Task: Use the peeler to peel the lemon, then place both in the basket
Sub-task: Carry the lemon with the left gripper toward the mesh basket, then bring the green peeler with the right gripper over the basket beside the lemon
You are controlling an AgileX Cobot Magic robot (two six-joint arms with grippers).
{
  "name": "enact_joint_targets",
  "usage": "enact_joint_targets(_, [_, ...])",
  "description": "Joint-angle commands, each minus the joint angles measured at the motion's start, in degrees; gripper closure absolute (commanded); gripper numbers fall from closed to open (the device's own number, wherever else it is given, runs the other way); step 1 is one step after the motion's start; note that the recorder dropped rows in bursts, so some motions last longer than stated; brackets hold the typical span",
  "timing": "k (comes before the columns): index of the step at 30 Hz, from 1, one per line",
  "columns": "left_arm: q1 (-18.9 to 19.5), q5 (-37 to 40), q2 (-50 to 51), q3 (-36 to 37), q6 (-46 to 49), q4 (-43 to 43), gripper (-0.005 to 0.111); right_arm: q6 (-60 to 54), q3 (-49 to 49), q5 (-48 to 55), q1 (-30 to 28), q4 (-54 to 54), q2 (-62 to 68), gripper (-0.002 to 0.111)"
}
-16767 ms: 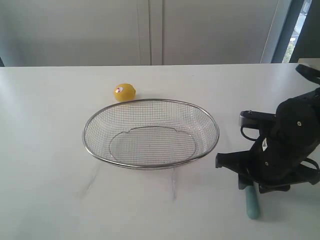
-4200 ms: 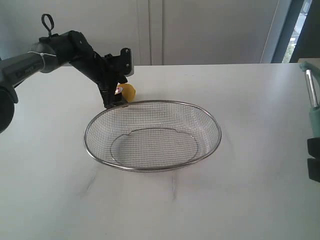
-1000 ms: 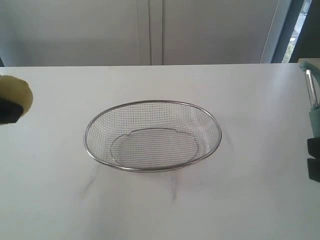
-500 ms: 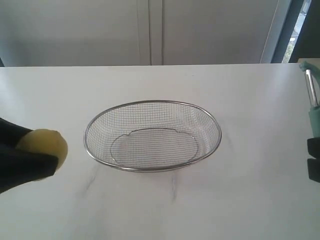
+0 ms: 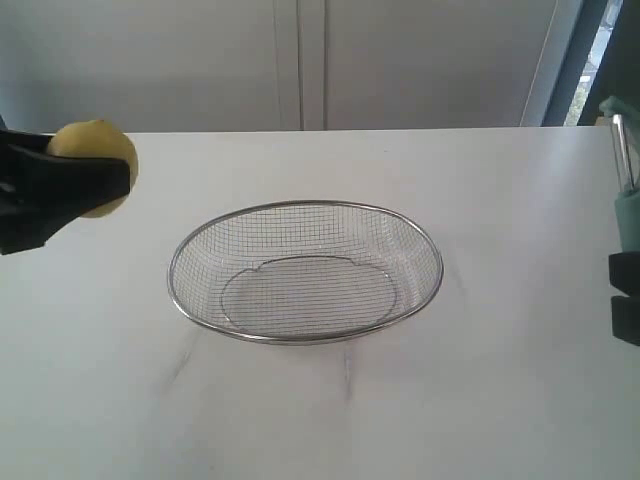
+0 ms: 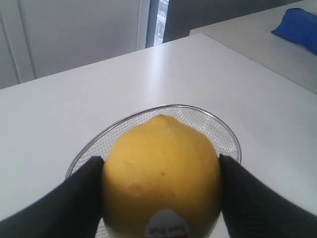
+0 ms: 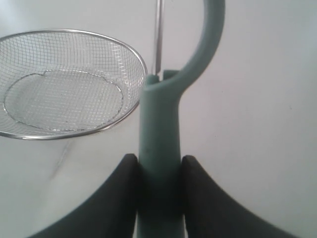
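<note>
My left gripper (image 5: 95,180) is shut on the yellow lemon (image 5: 100,160), held in the air at the left edge of the exterior view, left of the basket (image 5: 430,250). In the left wrist view the lemon (image 6: 161,173) fills the space between the black fingers (image 6: 69,203), sticker toward the camera, with the basket (image 6: 228,136) behind it. My right gripper (image 7: 158,166) is shut on the teal handle of the peeler (image 7: 161,124), whose metal blade points away from the wrist. The peeler (image 5: 626,200) shows at the right edge of the exterior view, upright, above the table.
The wire basket (image 7: 133,94) stands empty in the middle of the white table (image 5: 320,400). A grey wall runs behind the table's far edge. A blue object (image 6: 299,25) lies on another surface in the left wrist view.
The left gripper has carried the lemon up and slightly right from its lower spot half a second ago. The right gripper with the peeler has barely shifted.
</note>
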Motion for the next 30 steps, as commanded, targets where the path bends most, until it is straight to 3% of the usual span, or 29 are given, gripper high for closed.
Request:
enact_joint_targets(1, [-0.23,4.63,3.94,-0.35,9.70,-10.09,0.107,-0.25,0.18,-2.76,-0.43,-0.70,-0.24,0.108])
enact_joint_targets(6, [-0.23,16.45,9.78,-0.35,30.22,-24.49,0.107,-0.25,0.18,-2.76,-0.43,-0.70,-0.24,0.108])
enact_joint_targets(10, [-0.23,32.51,15.06,-0.58,49.02,-24.83,0.107,-0.25,0.18,-3.05,-0.43,-0.58,-0.24,0.108])
enact_joint_targets(14, [-0.23,38.82,18.28,-1.93,49.15,-24.83,0.107,0.05,0.18,-5.47,-0.43,-0.34,-0.11,0.108])
enact_joint_targets(24, [-0.23,38.83,19.34,-2.32,49.15,-24.83,0.107,1.13,0.18,-15.78,-0.43,2.71,12.37,0.108])
enact_joint_targets(28, [-0.23,38.04,19.34,-2.32,49.15,-24.83,0.107,-10.93,-1.17,-15.14,-0.24,13.67,21.25,0.108])
enact_joint_targets(30, [-0.23,37.36,19.34,-2.32,49.15,-24.83,0.107,-25.24,-2.58,-11.08,-0.24,27.34,25.17,0.108])
